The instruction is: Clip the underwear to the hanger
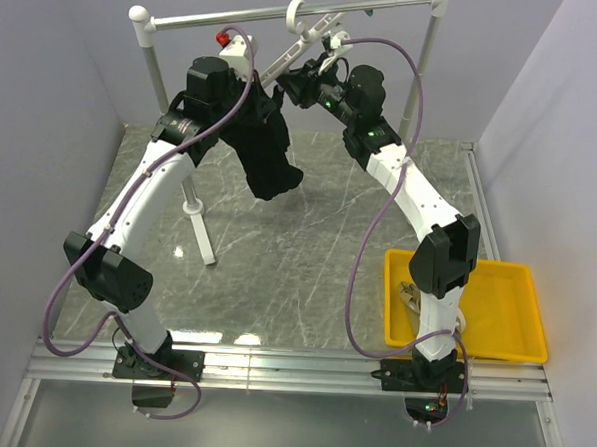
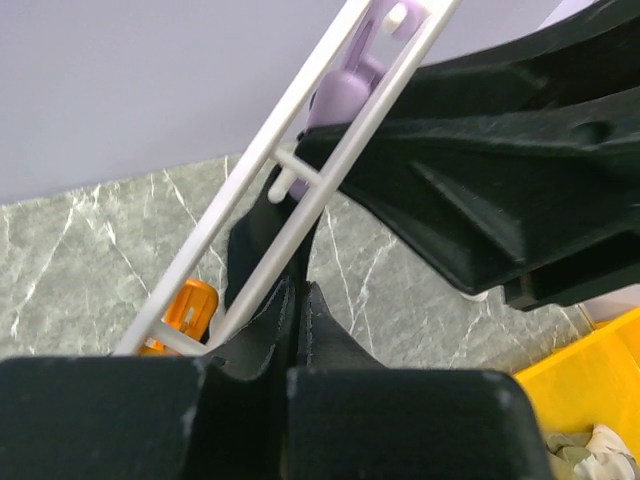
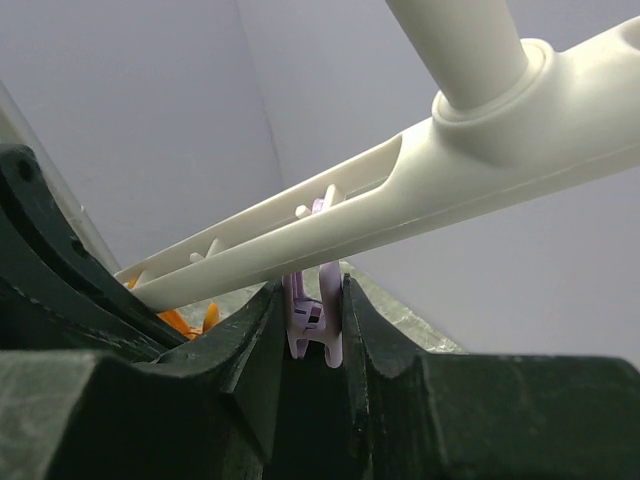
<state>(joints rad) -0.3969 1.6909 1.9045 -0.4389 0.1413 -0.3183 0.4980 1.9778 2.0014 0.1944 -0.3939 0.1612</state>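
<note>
The black underwear (image 1: 269,154) hangs from my left gripper (image 1: 262,93), which is shut on its top edge just under the hanger. In the left wrist view my gripper (image 2: 298,300) pinches the fabric (image 2: 250,240) beside the white slotted hanger (image 2: 300,170), near an orange clip (image 2: 186,310). The hanger (image 1: 300,38) hangs tilted from the rail by its hook. My right gripper (image 1: 298,83) is shut on a lilac clip (image 3: 315,315) under the hanger body (image 3: 400,190), squeezing it. The lilac clip also shows in the left wrist view (image 2: 340,90).
The white rail frame (image 1: 239,18) spans the back, with a post and foot (image 1: 203,229) on the marble table. A yellow tray (image 1: 513,340) at the right front holds a beige garment (image 1: 410,294). Grey walls close in on both sides.
</note>
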